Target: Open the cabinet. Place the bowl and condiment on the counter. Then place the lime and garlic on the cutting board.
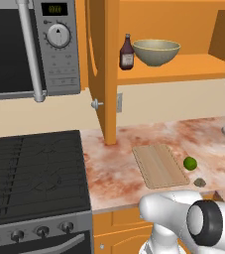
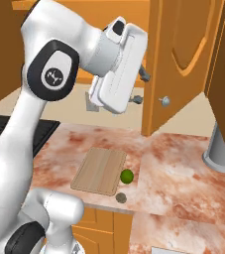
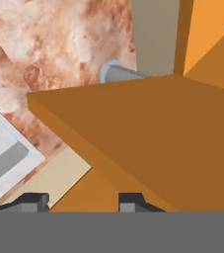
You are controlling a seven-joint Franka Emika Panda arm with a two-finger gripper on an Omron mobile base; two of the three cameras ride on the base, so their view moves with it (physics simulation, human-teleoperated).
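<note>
My fingers [image 3: 83, 201] stand parted with nothing between them, poised close over the flat orange wood of the cabinet [image 3: 148, 133]. Its arched raised-panel door [image 1: 103, 74] hangs swung out, edge-on toward the room, a small round silver knob low on it. On the shelf inside, the bottle [image 1: 127, 52] stands upright, narrow neck up, dark brown glass with a pale label, just beside the glossy olive-beige bowl [image 1: 156, 51], which sits mouth up. Below, on the mottled reddish-brown and cream surface [image 1: 114, 163], the thin tan board [image 1: 158, 165] lies flat, its long axis and grain lines running from the wall toward the front edge. The round green lime [image 1: 190, 163] rests just right of it; the dull grey-brown garlic [image 1: 199, 182] sits nearer the edge.
</note>
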